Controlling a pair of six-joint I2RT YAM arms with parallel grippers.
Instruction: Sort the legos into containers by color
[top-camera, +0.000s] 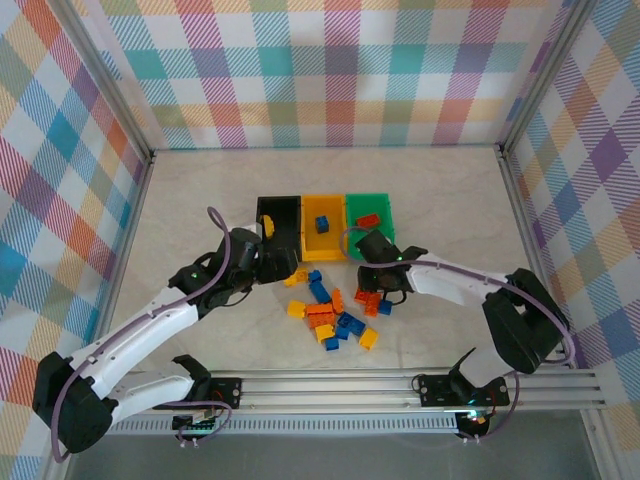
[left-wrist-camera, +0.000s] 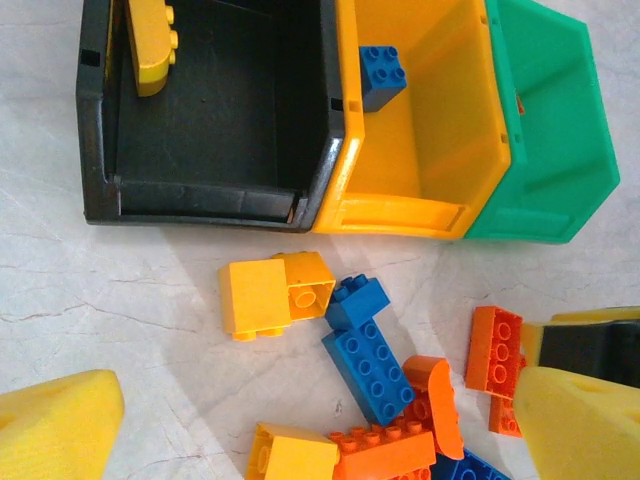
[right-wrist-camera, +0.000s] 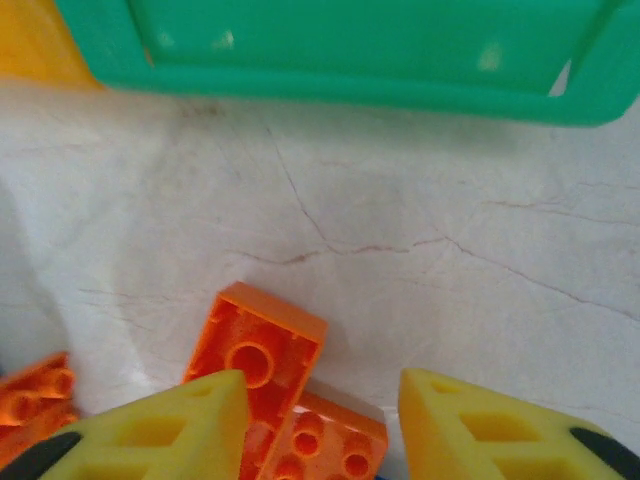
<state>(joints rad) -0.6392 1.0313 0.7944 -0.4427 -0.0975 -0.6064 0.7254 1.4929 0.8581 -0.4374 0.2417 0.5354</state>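
Right hand (right-wrist-camera: 322, 390): open to a moderate gap, nothing clamped as far as I can see. Foam pads (right-wrist-camera: 165, 425) low over the tabletop (right-wrist-camera: 450, 230).

Orange brick (right-wrist-camera: 258, 345): lying hollow side up, just ahead of the pad on the left of the wrist view and partly beneath it. It sits off the hand's centre line, toward that pad. Its long axis seems to run slantwise, closer to the reach line than across the gap. The near end is hidden under the pad, so its length is uncertain.

Second orange brick (right-wrist-camera: 335, 435): studs up, inside the gap at the hand's near side, touching the first and cut off by the frame edge.

Green bin (right-wrist-camera: 330, 50): straight ahead of the fingertips, with bare tabletop between. The overhead view shows an orange piece already in it, so I judge it the home for orange.

Judgement: the right hand is the nearer arm for orange. A small shift toward the left-view pad would centre the brick. Closing as it stands risks pinching both bricks or tipping the first.

Left hand (left-wrist-camera: 318, 400): spread wide, empty. Yellow pair (left-wrist-camera: 275, 295) sits ahead, between the hand and the black bin (left-wrist-camera: 220, 100), which holds one yellow piece (left-wrist-camera: 150, 45). The yellow-orange bin (left-wrist-camera: 430, 110) holds a blue brick (left-wrist-camera: 382, 72).

Loose heap (top-camera: 335, 315): mixed colours, lying between the two hands on their near side. The count is unclear, as the bricks overlap.
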